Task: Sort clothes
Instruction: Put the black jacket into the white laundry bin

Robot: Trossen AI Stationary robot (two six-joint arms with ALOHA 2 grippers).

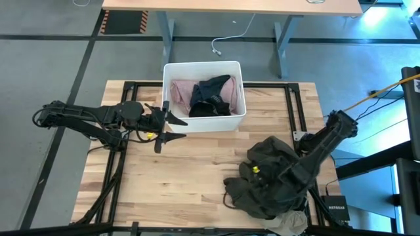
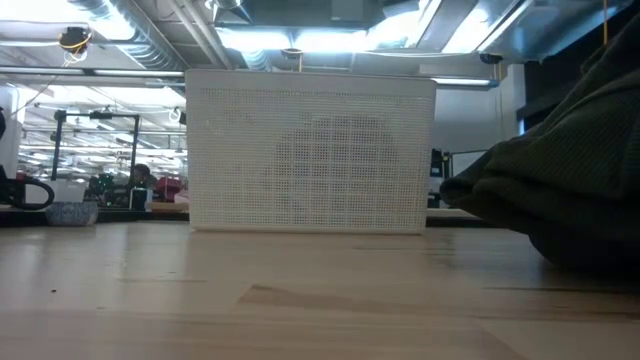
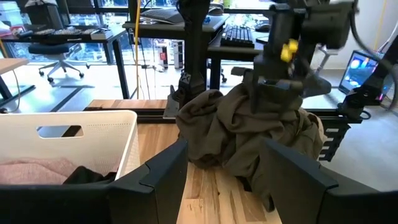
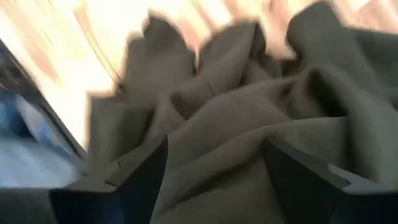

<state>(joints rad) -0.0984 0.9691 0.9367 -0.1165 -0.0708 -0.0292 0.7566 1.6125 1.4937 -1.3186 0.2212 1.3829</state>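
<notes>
A dark olive green garment [image 1: 269, 177] lies heaped on the table's right near part; it also shows in the left wrist view [image 3: 249, 137] and the low view [image 2: 570, 190]. My right gripper [image 4: 217, 180] is open, still above its folds. A dusty pink garment [image 1: 182, 92] and a black one [image 1: 213, 95] lie in the white bin [image 1: 203, 64]. A light beige-grey garment [image 1: 289, 224] peeks out at the near edge under the olive one. My left gripper [image 1: 178, 128] is open and empty, just near of the bin's left corner. My right gripper comes at the olive garment's heaped top [image 4: 217, 124] from above, slanting toward the table's left. Its open fingers [image 4: 143, 168] are still above the bunched folds, with nothing between them yet. The garment rests on the table.
The bin stands at the table's far middle, its mesh wall [image 2: 310, 150] facing the near side. Black frame rails [image 1: 295, 111] run along the table's sides. Bare wood [image 1: 190, 177] lies between the two arms.
</notes>
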